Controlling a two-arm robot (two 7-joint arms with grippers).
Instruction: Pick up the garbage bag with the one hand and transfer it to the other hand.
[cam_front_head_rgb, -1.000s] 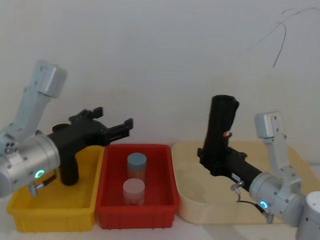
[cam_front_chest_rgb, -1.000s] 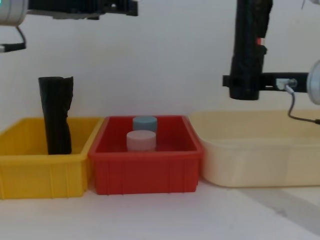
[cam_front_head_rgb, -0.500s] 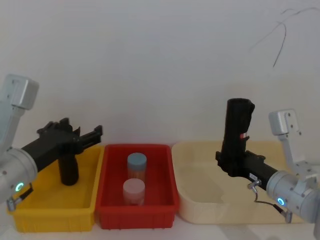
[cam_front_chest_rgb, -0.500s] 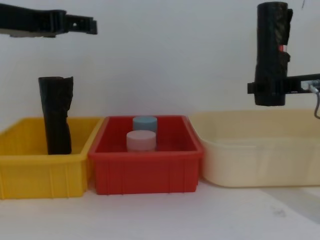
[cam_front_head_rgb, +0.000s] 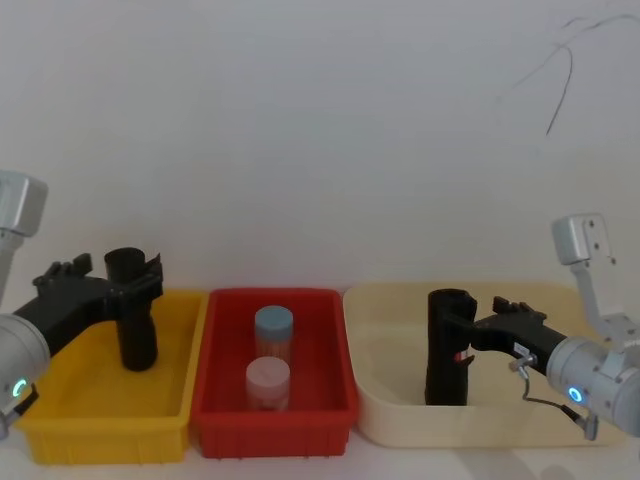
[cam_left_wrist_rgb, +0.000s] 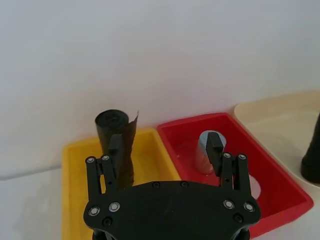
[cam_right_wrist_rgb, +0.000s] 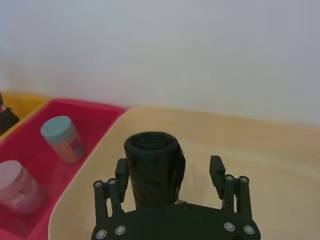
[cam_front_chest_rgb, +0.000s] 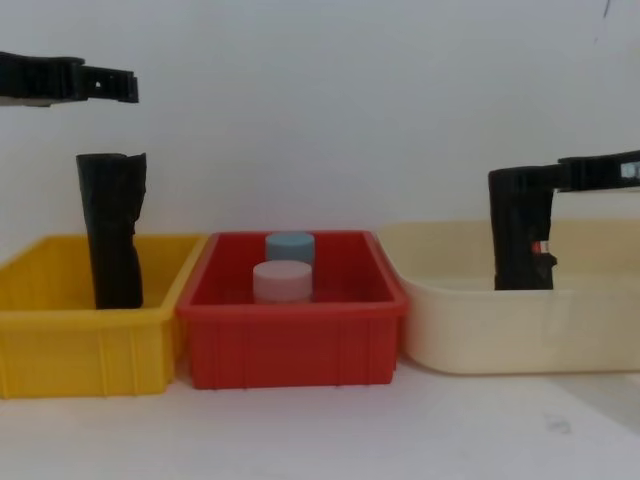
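Garbage bag (cam_front_head_rgb: 446, 350) stands upright in the beige bin (cam_front_chest_rgb: 470, 330), red-orange mark showing on its side. Its base is hidden behind the bin wall in the chest view, so that it rests on the bin floor is my judgement, not something seen. Right gripper (cam_right_wrist_rgb: 169, 165) sits at the bag's upper end, fingers spread to either side & not clamping. In the wrist view the bag is closer to one finger (cam_right_wrist_rgb: 121, 172) than the other, poss. touching it. Main risk: it's a tall, narrow roll on a small base, so any sideways drag from that near finger when the arm moves could tip it over in the bin. If the gripper closes instead, the off-centre bag gets shoved before the 2nd finger meets it, & a grip so near the top could let it swing or slip. Left gripper (cam_left_wrist_rgb: 164, 142) hangs open above the yellow bin (cam_front_chest_rgb: 80, 350), just by the ragged roll (cam_front_chest_rgb: 112, 230) standing there. A low move could knock that roll or grab it by mistake, since the 2 rolls look alike. Bag & left gripper are well apart, w/ the red bin (cam_front_chest_rgb: 290, 350) between.
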